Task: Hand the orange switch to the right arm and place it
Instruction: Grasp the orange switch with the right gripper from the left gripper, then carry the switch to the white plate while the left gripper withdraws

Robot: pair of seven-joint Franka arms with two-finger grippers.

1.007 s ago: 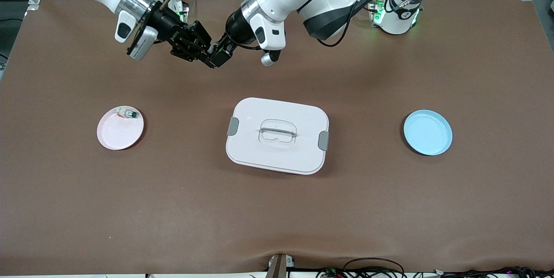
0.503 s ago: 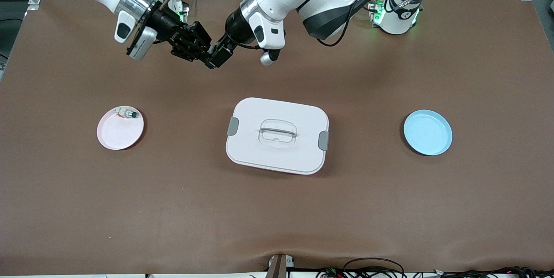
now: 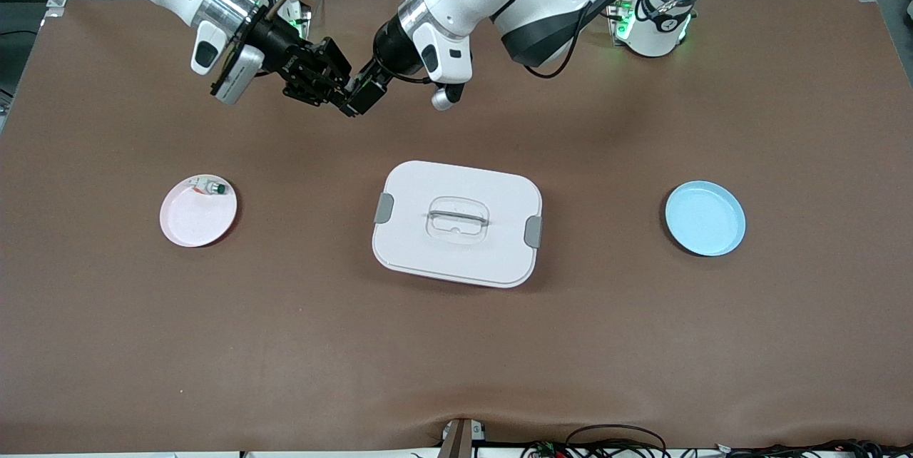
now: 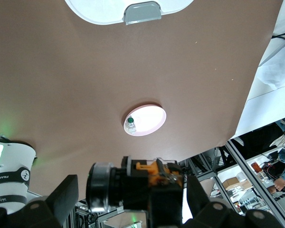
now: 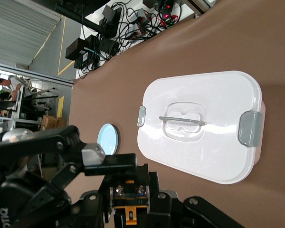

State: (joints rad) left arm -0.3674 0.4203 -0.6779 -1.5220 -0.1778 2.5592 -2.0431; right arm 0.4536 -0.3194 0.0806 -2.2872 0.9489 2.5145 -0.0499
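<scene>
The orange switch (image 4: pixel 154 175), a small black block with an orange part, hangs in the air over the bare brown mat. My right gripper (image 5: pixel 129 194) is shut on it, and the orange tab (image 5: pixel 130 214) shows between its fingers. My left gripper (image 4: pixel 130 181) stands open around the switch, with its fingers (image 4: pixel 66 192) wide apart and off it. In the front view the right gripper (image 3: pixel 334 85) and the left gripper (image 3: pixel 358 95) meet tip to tip, and the switch is hidden between them.
A white lidded box (image 3: pixel 456 222) with grey latches sits mid-table. A pink plate (image 3: pixel 189 224) toward the right arm's end holds a small white-silver piece with a green cap (image 3: pixel 212 188). A blue plate (image 3: pixel 705 218) lies toward the left arm's end.
My left gripper has opened and let go of the switch. The right gripper has stayed shut on it. Both arms have barely moved.
</scene>
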